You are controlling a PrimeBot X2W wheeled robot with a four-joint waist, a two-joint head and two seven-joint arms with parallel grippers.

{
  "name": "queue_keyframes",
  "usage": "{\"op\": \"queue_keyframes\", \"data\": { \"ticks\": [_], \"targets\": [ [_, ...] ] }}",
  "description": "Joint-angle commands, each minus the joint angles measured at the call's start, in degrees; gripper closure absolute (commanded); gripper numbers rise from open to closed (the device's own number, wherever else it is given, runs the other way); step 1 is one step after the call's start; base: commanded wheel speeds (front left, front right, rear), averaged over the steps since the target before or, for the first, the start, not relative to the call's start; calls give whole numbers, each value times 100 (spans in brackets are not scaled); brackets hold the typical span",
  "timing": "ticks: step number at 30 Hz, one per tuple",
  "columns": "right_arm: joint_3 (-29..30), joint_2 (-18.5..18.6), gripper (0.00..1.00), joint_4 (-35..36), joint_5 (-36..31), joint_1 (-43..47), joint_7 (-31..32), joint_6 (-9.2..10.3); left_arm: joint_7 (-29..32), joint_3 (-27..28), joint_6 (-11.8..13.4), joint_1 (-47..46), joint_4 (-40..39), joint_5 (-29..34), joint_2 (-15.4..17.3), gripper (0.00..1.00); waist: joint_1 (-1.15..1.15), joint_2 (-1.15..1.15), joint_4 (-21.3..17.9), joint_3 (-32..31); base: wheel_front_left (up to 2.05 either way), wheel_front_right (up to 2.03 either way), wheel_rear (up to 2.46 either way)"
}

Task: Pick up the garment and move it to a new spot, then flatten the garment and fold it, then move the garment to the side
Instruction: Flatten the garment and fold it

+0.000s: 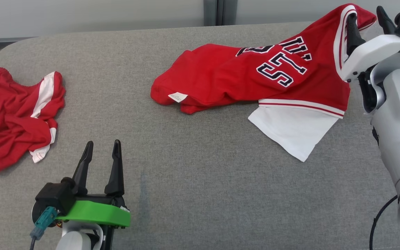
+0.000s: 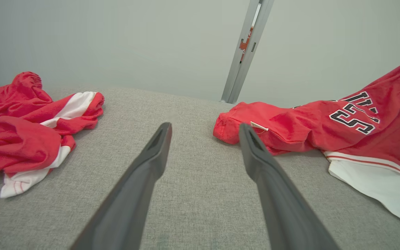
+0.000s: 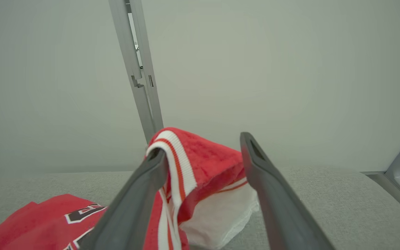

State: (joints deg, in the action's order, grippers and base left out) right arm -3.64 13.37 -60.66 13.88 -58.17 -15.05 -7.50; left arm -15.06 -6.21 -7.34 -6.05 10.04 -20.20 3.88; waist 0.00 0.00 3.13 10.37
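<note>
Two claws: both spread wide, nothing pinched. My right gripper [image 1: 368,24] is up at the far right of the table [image 1: 193,180], my left gripper [image 1: 102,147] down at the near left.
Snag risk: big one! The striped hem of the jersey [image 1: 255,76] is draped over one of my right fingers [image 3: 141,198]; pull away carelessly and the cloth rides along.
Cause: ribbed trim hooked over that fingertip, jaws apart, so nothing is controlling it.
Slump risk: that raised corner looks ready to drop in a heap if it slips off, and flattening gets harder.
Twist risk: the white layer [image 1: 293,132] pokes out under the red on the near side; a drag could roll it under.
Mix-up risk: a second red-and-white garment [image 1: 16,114] lies crumpled at the far left, not the one on my finger.
Jersey position: stretched across the right half of the table, lettering up, tag [image 1: 178,97] end towards the middle, far end lifted onto my right finger.
Relative to left claw: well apart, ahead and to its right.
</note>
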Motion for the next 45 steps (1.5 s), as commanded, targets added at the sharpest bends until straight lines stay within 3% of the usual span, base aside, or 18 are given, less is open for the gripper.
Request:
{"op": "queue_keyframes", "data": {
  "ticks": [1,6,12,22,39,40,42,45],
  "targets": [
    [131,19,0,-204,-344,100,-18,2,-18,19,-18,-54,32,-23,38,0,0,0,-20,-48,0,0,0],
    [492,-58,0,-674,-715,97,215,2,-18,79,-18,97,60,-40,24,0,0,0,-82,-252,0,0,0],
    [479,-220,0,-745,-1152,606,447,4,-17,128,-16,300,24,-2,-11,0,0,0,-214,-493,0,0,0],
    [725,-827,0,-750,-937,1637,756,4,-17,147,-16,395,-50,43,-22,0,0,0,-279,-482,0,0,0],
    [1921,-1033,0,-1114,-1950,1529,1258,5,-17,40,-16,61,-40,-8,129,0,0,0,-63,-119,0,0,0],
    [1959,-1037,10,-1118,-2038,1521,1293,5,-17,32,-17,52,-35,-9,127,0,0,0,-53,-115,0,0,0],
    [2061,-1043,99,-1104,-2173,1508,1327,5,-18,17,-17,20,-20,-17,125,0,0,0,-29,-106,0,0,0],
    [2204,-1044,100,-1052,-2395,1499,1373,5,-17,26,-17,10,-1,-24,127,0,0,0,-14,-96,0,0,0]
  ]
}}
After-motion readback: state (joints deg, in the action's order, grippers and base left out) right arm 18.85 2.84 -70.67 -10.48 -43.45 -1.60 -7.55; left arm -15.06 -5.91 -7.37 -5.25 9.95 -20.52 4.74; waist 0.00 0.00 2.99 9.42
